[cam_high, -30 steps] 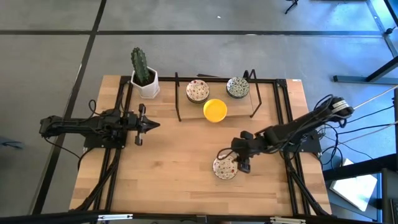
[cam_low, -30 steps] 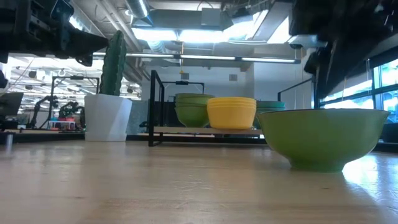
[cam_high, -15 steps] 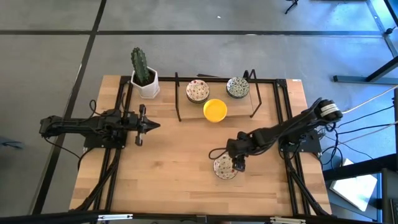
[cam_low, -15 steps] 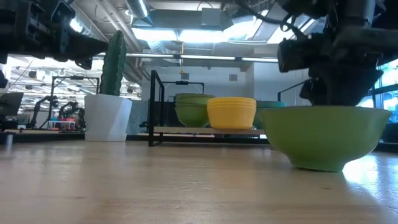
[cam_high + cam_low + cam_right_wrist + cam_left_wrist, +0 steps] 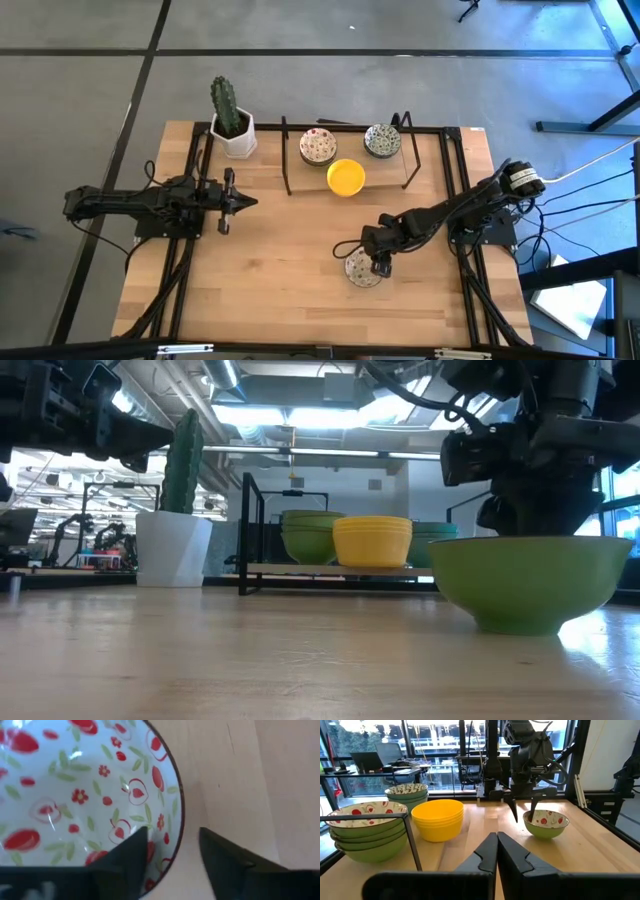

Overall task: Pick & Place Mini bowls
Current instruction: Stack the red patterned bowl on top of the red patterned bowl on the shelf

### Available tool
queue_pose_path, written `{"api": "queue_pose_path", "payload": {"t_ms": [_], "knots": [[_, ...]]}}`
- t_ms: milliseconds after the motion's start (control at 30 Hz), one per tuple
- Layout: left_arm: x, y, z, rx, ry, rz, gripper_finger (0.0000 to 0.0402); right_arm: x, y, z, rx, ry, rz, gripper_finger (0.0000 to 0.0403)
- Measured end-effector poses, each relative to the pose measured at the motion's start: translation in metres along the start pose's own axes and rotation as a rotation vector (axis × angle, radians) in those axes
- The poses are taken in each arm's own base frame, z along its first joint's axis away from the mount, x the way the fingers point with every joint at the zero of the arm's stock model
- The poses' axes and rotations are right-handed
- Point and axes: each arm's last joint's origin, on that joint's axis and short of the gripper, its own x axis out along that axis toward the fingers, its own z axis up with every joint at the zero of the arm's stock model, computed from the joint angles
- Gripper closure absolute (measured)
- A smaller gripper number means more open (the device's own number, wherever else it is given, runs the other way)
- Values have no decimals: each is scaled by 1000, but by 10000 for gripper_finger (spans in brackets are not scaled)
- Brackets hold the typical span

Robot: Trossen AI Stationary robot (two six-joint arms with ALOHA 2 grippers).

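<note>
Directly beneath the right gripper (image 5: 379,268), a red-flowered mini bowl (image 5: 362,270) sits alone on the bare wooden table (image 5: 270,280), the gripper's two fingers parted and straddling the rim, one inside the bowl and one outside, as the right wrist view shows. The pick looks best served by lowering a little further so the rim sits deep between the fingers, then closing squarely before lifting straight up; a shallow bite on a curved, glazed wall could let the bowl tip or slip.

Ahead of that gripper, toward the far edge, a black wire rack (image 5: 345,160) holds two stacks of patterned bowls (image 5: 318,146), with a stack of yellow bowls (image 5: 346,177) just in front. Open tabletop lies between gripper and rack, so a raised carry has room. The table's near edge is closer behind the gripper and is worth minding.

Well off to the side, the left gripper (image 5: 243,201) waits with fingers pressed together, empty, near a potted cactus (image 5: 230,120).
</note>
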Motion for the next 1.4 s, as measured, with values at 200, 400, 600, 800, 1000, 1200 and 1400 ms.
{"api": "queue_pose_path", "payload": {"t_ms": [200, 400, 600, 800, 1000, 1200, 1400], "knots": [[0, 0, -1, 7, 9, 0, 394, 0, -4, 3, 77, -5, -2, 351], [0, 0, -1, 2, 12, 0, 394, -2, -6, 13, 76, -50, 32, 381], [0, 0, -2, 0, 22, 0, 394, -45, -1, 50, -43, -225, 91, 390], [0, 0, -3, 0, 26, 1, 394, -130, -16, 100, -158, -552, 48, 390], [0, 0, -2, 6, 25, 4, 396, -180, -77, 150, -108, -689, -63, 390], [0, 1, -2, 8, 23, 25, 396, -200, -139, 196, -21, -534, -108, 390], [0, 2, -2, 8, 23, 72, 394, -190, -192, 236, 49, -352, -139, 390]]}}
